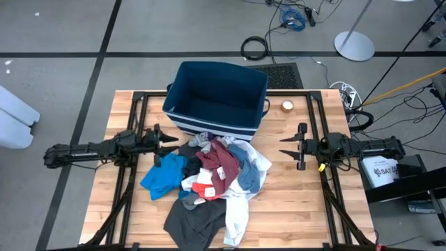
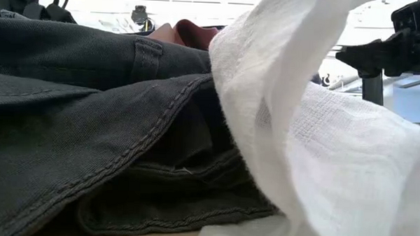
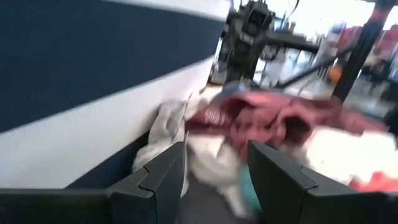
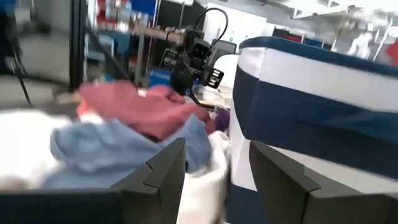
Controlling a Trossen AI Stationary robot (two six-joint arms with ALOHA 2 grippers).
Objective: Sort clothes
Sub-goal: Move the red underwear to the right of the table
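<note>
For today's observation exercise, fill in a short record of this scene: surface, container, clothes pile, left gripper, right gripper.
surface: wooden table
container: dark blue bin with white stripes, nothing visible inside
clothes pile: clothes heaped in front of the bin, none in it
left gripper: left gripper open, empty, beside the pile
right gripper: right gripper open, empty, apart from the pile

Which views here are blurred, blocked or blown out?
High view: sharp, evenly lit. Low view: nearly filled by the dark grey garment and white cloth close to the lens; background overexposed. Left wrist view: smeared across the maroon top; bright windows washed out. Right wrist view: soft, striped bin blurred.
</note>
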